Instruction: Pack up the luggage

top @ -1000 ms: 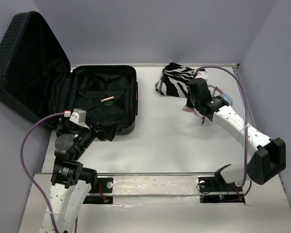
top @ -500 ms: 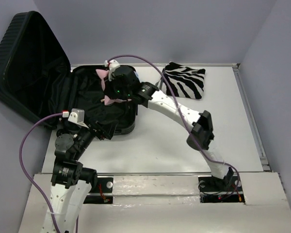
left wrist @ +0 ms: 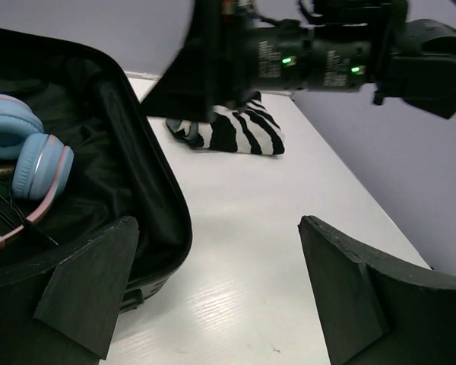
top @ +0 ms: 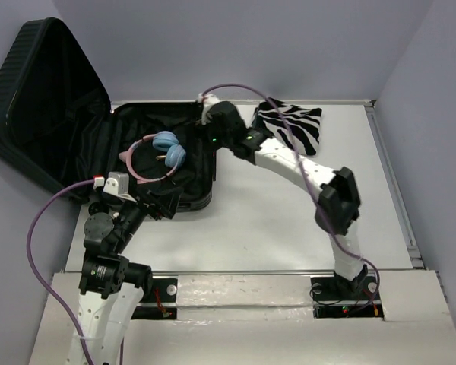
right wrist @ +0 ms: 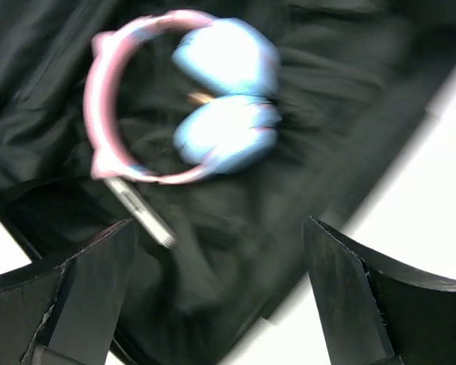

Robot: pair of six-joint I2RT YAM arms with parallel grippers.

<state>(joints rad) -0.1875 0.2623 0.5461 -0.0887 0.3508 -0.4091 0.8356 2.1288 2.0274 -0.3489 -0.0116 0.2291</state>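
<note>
Blue-and-pink headphones [top: 169, 152] in the luggage [top: 45, 91], zebra cloth [top: 308, 125] beside; right hand [right wrist: 219, 226], left hand [left wrist: 216, 224] agape, empty.

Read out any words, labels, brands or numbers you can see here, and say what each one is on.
Nothing is readable.
Small pale print on the right arm: too blurred to read.
The luggage, headphones and zebra-striped cloth show no writing.

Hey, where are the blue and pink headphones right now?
The headphones lie inside the open suitcase on the left of the top view, on its black lining, with the zebra-striped cloth off to their right.
</note>
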